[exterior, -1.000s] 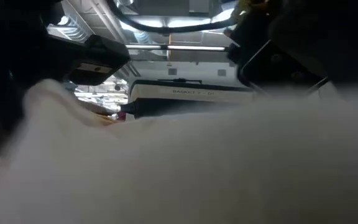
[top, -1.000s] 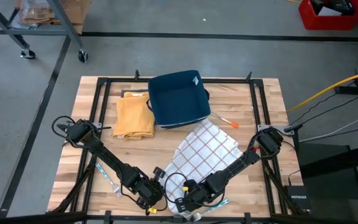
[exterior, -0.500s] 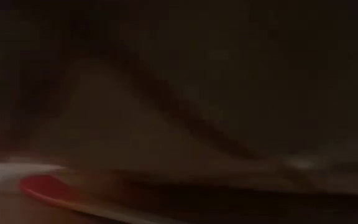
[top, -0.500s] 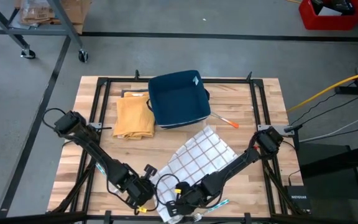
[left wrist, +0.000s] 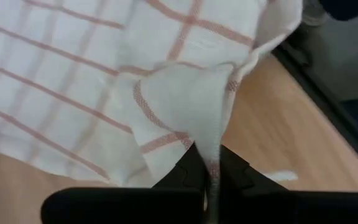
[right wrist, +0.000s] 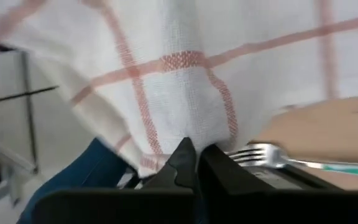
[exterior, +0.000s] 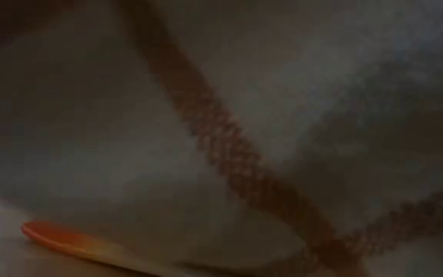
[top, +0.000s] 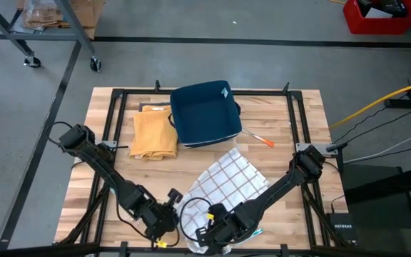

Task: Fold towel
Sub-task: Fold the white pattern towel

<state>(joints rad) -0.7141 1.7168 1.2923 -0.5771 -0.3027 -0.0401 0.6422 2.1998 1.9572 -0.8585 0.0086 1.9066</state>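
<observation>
A white towel with red checks (top: 223, 184) lies slanted on the wooden table, its near edge raised at the table's near side. My left gripper (top: 171, 213) is shut on the towel's near left part, and its wrist view shows the cloth rising out of the fingers (left wrist: 211, 163). My right gripper (top: 210, 228) is shut on the near edge further right (right wrist: 194, 152). The towel's far corner (top: 239, 152) rests on the table. Close-up towel cloth (exterior: 229, 154) fills the low view. My left gripper pinches a bunched fold of the towel's near left edge (left wrist: 215, 149) between its two fingers. The cloth stands up from the fingers and spreads out beyond them onto the table. My right gripper pinches the towel's near edge (right wrist: 188, 134) between its two fingers. The cloth fans out from the hold, lifted off the table there.
A dark blue basket (top: 205, 113) stands at the table's far middle, with a folded yellow cloth (top: 154, 133) to its left. An orange-tipped utensil (top: 260, 138) lies right of the basket. A fork (right wrist: 272, 158) lies by my right gripper, near the table's near edge.
Both grippers have risen, shut on the towel. The towel has slid a little toward the near edge, far corner included. Its near edge has come up in front of the low camera and now covers that view.
</observation>
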